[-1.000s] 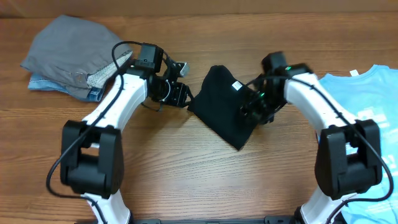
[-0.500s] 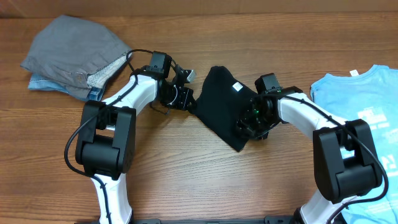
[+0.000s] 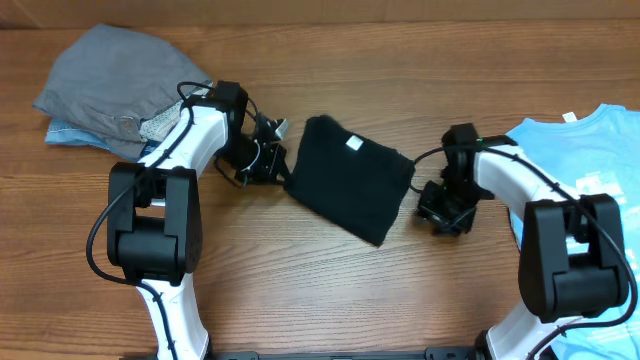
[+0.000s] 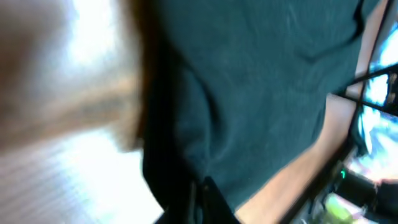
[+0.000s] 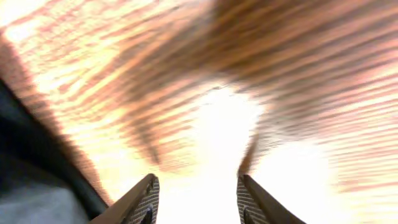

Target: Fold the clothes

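The light blue T-shirt with white print (image 3: 560,135) runs off the right edge of the overhead frame. At upper left, a crumpled grey garment (image 3: 115,85) hides all but the edge of a pale blue denim piece (image 3: 62,133). The white neck label (image 3: 353,143) on the plain black cotton T-shirt (image 3: 345,185) is too small to read. The left wrist view is smeared, so the left gripper (image 3: 272,160) jaws cannot be judged. The right wrist view blurs the wooden tabletop (image 5: 280,74), and the lower edge crops the right gripper (image 5: 196,180) fingers (image 5: 143,199).
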